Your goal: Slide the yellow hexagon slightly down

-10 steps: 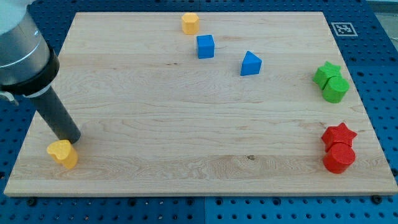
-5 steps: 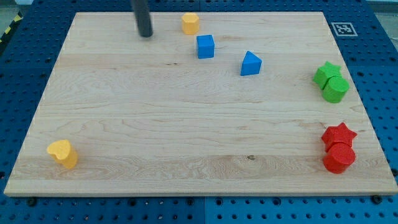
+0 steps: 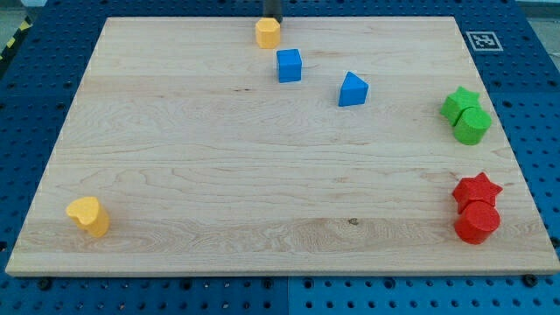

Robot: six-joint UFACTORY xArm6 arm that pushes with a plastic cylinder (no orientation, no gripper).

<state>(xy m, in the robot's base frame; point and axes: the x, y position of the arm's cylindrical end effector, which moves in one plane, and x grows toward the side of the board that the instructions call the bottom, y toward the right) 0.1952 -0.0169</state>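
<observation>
My tip (image 3: 272, 18) sits at the view's top edge, directly above and against the yellow hexagon (image 3: 268, 33). The blue cube (image 3: 289, 66) lies just below-right of the hexagon; the blue triangular block (image 3: 353, 89) lies farther right.

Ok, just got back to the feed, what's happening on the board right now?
My tip sits at the view's top edge, right behind the yellow hexagon block, lined up to push it down the wooden board. The blue cube and blue triangular block lie to its lower right. The hexagon does not look pushed yet.
</observation>
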